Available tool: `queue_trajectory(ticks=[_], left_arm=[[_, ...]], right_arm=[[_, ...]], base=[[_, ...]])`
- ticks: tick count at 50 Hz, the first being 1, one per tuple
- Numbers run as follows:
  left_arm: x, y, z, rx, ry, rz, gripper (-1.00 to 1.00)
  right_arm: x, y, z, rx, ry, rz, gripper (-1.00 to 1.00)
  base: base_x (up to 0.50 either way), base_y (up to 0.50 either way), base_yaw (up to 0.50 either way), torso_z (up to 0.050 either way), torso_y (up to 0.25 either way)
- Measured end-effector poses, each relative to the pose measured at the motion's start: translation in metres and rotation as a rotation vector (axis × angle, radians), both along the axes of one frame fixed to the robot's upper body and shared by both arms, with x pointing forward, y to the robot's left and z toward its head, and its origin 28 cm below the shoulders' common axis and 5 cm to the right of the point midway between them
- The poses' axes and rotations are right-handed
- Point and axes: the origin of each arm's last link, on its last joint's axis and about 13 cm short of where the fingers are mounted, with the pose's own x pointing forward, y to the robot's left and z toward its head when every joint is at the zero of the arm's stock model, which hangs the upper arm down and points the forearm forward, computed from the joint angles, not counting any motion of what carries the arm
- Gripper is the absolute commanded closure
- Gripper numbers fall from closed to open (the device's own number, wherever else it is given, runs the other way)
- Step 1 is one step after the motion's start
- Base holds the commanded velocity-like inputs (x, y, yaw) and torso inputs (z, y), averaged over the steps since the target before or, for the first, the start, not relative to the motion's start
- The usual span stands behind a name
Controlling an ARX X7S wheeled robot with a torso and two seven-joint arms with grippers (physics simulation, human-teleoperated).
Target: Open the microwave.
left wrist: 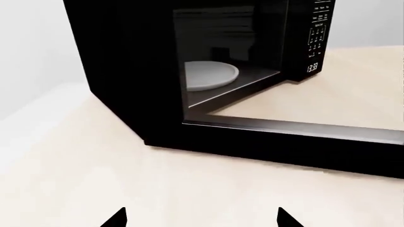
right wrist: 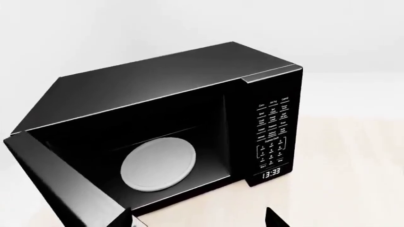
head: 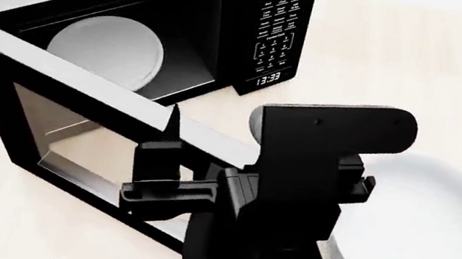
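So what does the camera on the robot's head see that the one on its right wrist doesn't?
Only the head view shows the right arm itself, the big white bowl beside it, and the glass window of the swung-open door.

Only the right wrist view shows the microwave's whole black top and the plain pale wall behind.

Both show the microwave with its door open, the white turntable plate inside, the keypad and the clock reading 13:33. The right gripper appears open, holding nothing.
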Motion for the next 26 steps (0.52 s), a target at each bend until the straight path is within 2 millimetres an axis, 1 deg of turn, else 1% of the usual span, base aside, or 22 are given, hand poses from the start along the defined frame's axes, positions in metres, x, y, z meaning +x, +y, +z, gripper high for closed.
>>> queue_trajectory(ticks=[14, 26], left_arm=[[0.000, -0.001, -0.001, 0.005, 0.002, -0.004, -1.00], [0.000, -0.001, -0.001, 0.007, 0.004, -0.004, -1.00]], right_arm=[[-0.029, 0.008, -0.004, -0.029, 0.002, 0.044, -1.00], [-0.045, 0.012, -0.008, -0.012, 0.015, 0.111, -1.00]], base=[[0.00, 0.00, 0.00, -0.003, -0.007], [0.00, 0.00, 0.00, -0.002, -0.005]])
